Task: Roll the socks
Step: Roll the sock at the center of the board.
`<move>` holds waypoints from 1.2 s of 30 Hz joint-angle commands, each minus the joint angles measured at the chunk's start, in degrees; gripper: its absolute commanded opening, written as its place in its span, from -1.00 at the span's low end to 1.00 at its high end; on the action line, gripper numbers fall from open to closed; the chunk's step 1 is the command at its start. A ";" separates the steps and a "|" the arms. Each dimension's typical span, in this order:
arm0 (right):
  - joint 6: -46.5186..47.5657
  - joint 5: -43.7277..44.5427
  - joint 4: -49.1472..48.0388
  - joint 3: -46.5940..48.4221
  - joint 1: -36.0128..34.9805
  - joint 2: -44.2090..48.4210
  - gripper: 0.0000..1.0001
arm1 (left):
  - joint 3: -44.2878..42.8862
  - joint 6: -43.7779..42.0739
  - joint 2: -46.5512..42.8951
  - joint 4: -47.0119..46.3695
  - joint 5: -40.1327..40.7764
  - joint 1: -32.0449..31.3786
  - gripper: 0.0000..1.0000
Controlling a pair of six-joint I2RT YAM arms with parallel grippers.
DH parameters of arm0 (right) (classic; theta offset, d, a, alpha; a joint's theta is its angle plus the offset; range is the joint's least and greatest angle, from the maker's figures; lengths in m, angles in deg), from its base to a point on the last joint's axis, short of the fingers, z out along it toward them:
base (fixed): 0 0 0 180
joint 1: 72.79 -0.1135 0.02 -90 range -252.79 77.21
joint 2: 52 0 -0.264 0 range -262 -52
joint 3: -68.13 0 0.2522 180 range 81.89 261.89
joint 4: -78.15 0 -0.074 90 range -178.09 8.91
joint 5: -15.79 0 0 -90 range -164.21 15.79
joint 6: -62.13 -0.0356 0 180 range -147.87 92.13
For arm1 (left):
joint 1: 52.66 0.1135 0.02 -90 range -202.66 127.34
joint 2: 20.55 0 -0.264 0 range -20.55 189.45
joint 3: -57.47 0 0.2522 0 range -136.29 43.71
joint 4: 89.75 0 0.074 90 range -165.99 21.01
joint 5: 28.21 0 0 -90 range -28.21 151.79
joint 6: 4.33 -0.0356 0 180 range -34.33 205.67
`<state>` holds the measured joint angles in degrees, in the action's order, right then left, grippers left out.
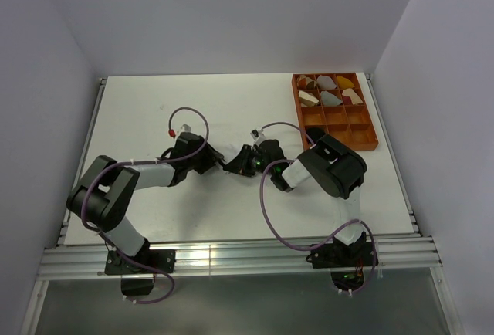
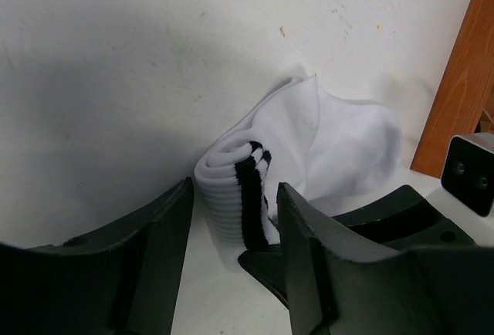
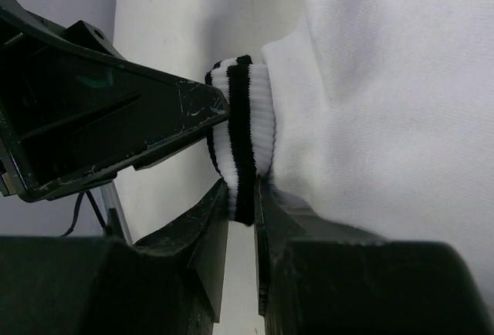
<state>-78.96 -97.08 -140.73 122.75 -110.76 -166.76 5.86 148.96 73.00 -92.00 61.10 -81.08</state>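
White sock [image 2: 340,142] lies mid table [image 1: 193,96]; right gripper [image 3: 241,196] pinches its striped cuff [image 3: 243,119], left gripper [image 2: 235,196] stands half-open around it.

You're in a robot lab cell: plain white walls [image 1: 46,80] box in a white table [image 1: 193,103], left arm [image 1: 116,188] and right arm [image 1: 332,167] bolted to a metal rail [image 1: 231,259] at its near edge

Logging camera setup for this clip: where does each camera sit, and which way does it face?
Top: above and behind the arms, looking down on table and tray; both arms show.
Left wrist: on the left arm, looking past the left fingers at the sock on the table.
Right wrist: on the right arm, close on the cuff, pinched by the right fingers.
Shared: both wrist views show the striped cuff.
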 commanded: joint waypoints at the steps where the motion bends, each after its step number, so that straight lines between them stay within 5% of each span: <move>1: -0.85 -1.38 3.60 -0.52 0.44 -2.57 -1.00 | 0.49 -0.62 1.89 -0.25 0.07 -0.32 0.05; 5: -0.94 -2.00 3.77 -0.43 0.80 -2.93 -1.00 | 1.19 -1.06 1.98 -0.51 0.42 -0.49 -0.19; 11: 1.87 -0.95 7.10 0.45 0.80 -1.17 -0.94 | -1.69 -2.46 3.03 3.43 0.51 -0.75 -0.99; 21: 18.73 11.69 18.97 0.62 -0.78 12.26 -0.08 | -19.00 -8.43 5.93 32.75 12.71 -3.56 -0.99; 28: 32.18 29.26 18.72 0.09 -8.33 16.41 0.10 | -27.19 -12.04 9.45 43.77 15.28 -4.71 -0.99; 36: 40.63 37.81 15.29 2.99 -15.55 13.25 0.17 | -31.76 -14.51 13.49 48.44 12.73 -5.24 -0.99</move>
<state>-44.16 -66.20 -122.94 123.67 -124.84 -152.34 -24.59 137.27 84.35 -49.86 73.67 -85.81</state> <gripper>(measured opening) 0.578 0.055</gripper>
